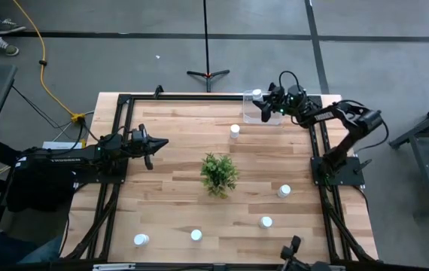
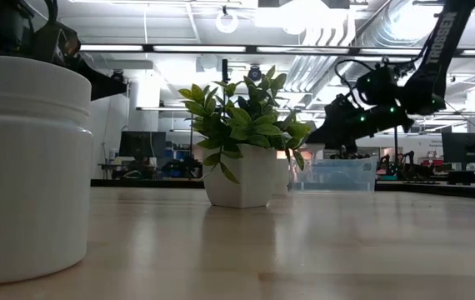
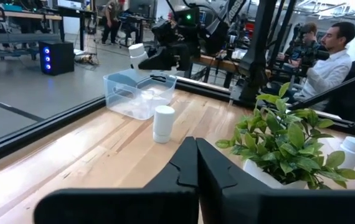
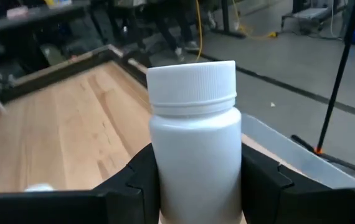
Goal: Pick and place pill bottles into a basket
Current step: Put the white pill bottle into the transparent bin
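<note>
My right gripper (image 1: pixel 262 100) is shut on a white pill bottle (image 4: pixel 193 124) and holds it upright above the clear basket (image 1: pixel 269 119) at the back right of the table. The same held bottle (image 3: pixel 137 54) hangs over the basket (image 3: pixel 139 93) in the left wrist view. One bottle (image 1: pixel 235 130) stands just in front of the basket. Several more pill bottles stand nearer the front: one (image 1: pixel 284 191) on the right, one (image 1: pixel 266 222) below it, and two (image 1: pixel 196 235) (image 1: pixel 141 240) at the front left. My left gripper (image 1: pixel 156 143) waits shut at the table's left side, holding nothing.
A small green potted plant (image 1: pixel 219 172) stands mid-table between the arms. A black frame (image 1: pixel 121 120) borders the table's sides and back. A person (image 3: pixel 330 59) sits beyond the table's right side. A stand (image 1: pixel 207 73) is on the floor behind.
</note>
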Available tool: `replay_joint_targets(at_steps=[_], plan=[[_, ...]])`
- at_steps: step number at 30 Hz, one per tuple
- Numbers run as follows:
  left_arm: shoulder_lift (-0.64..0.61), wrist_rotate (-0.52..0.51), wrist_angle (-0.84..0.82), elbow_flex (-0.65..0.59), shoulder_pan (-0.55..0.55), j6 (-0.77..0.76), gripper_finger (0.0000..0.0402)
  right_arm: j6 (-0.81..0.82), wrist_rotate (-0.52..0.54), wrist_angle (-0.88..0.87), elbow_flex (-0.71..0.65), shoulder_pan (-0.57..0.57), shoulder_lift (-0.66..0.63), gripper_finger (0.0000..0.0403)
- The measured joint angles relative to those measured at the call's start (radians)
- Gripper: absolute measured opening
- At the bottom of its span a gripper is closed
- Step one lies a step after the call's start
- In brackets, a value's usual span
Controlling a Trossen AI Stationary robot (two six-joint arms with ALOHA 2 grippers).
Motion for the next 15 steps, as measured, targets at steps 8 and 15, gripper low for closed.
replay_joint_targets(at_steps=[8,15], plan=[[0.0,0.008,0.0,0.0,0.0,-0.003,0.0027,0.047,0.06,0.167,0.0,0.028,0.09,0.0149],[0.0,0.007,-0.004,0.0,0.0,-0.003,0.0022,0.007,0.12,0.173,0.0,0.058,0.129,0.0149]])
